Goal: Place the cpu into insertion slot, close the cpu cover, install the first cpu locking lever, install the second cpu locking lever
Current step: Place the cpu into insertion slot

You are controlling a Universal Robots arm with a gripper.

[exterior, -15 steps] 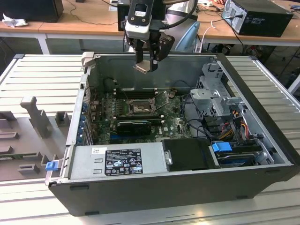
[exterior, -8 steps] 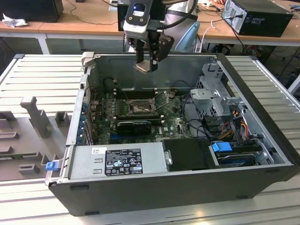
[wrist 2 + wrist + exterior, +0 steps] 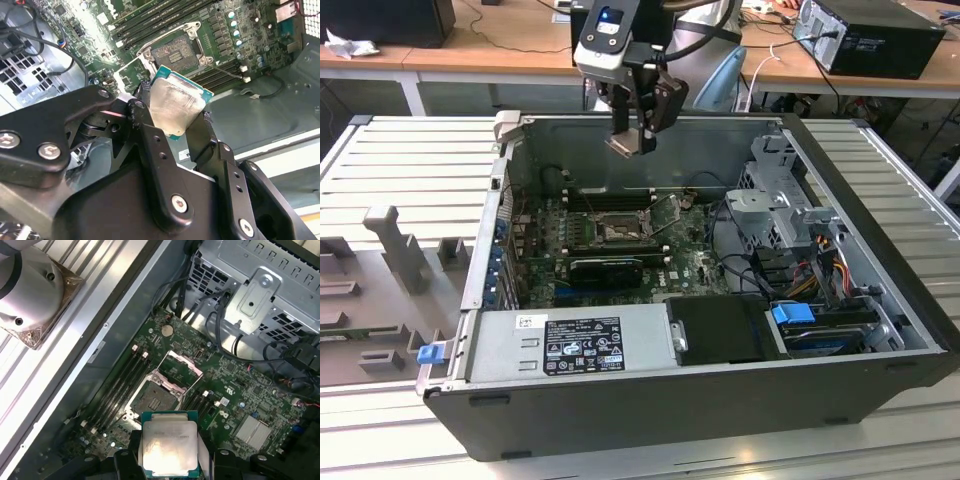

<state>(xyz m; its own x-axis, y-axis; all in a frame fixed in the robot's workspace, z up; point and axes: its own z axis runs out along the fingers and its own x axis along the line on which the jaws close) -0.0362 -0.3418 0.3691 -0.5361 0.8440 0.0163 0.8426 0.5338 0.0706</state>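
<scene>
gripper (image 3: pixel 636 138): shut tight on the cpu's sides.
cpu (image 3: pixel 168 450): up in the air, over the computer case (image 3: pixel 670 410).
insertion slot (image 3: pixel 156 399): down below the cpu, well apart.
cpu cover (image 3: pixel 181 369): flipped up.

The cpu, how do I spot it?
Look above the open computer case, where the arm's gripper hangs over the green motherboard. The cpu is the small flat square it grips. Unlike the black insertion slot below, it has a dull silver top edged in green.
</scene>
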